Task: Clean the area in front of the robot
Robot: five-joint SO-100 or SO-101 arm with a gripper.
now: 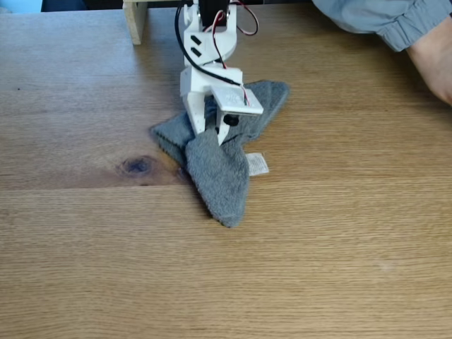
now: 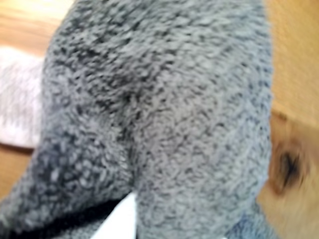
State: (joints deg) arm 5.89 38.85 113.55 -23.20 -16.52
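Wiping the table (image 1: pixel 85 85) mid-stroke, gripper (image 1: pixel 212 133) pressed into the grey cloth (image 1: pixel 219 176), finger closure impossible to tell, needed next a steady sideways drag.

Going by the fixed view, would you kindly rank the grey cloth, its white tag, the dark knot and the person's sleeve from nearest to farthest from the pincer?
1. Grey cloth: right under the pincer, which presses into its folds.
2. White tag: just lower right, at the cloth's edge.
3. Dark knot: on the tabletop, off to the left.
4. Sleeve: far upper right corner.
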